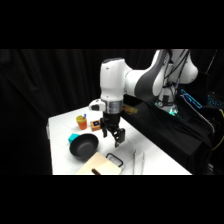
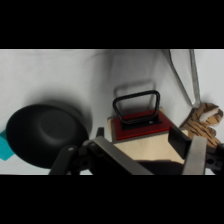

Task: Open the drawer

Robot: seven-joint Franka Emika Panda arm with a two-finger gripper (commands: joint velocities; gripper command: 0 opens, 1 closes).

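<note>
The claw, its fingers spread wide and empty, hangs above the drawer, whose black loop handle lies just beyond the fingertips.

Non-task stuff on the white table: black bowl towards the front-left w/ something teal poking out from behind its left edge, touching or just beside it, can't tell which. Behind the bowl there's a small orange cup-ish thing, and right next to that a small orange block w/ a dark top. Metal tongs lie front-right. Wrist cam also shows a tiger-striped plush just beside the tongs' end. Black curtain in the bg.
</note>
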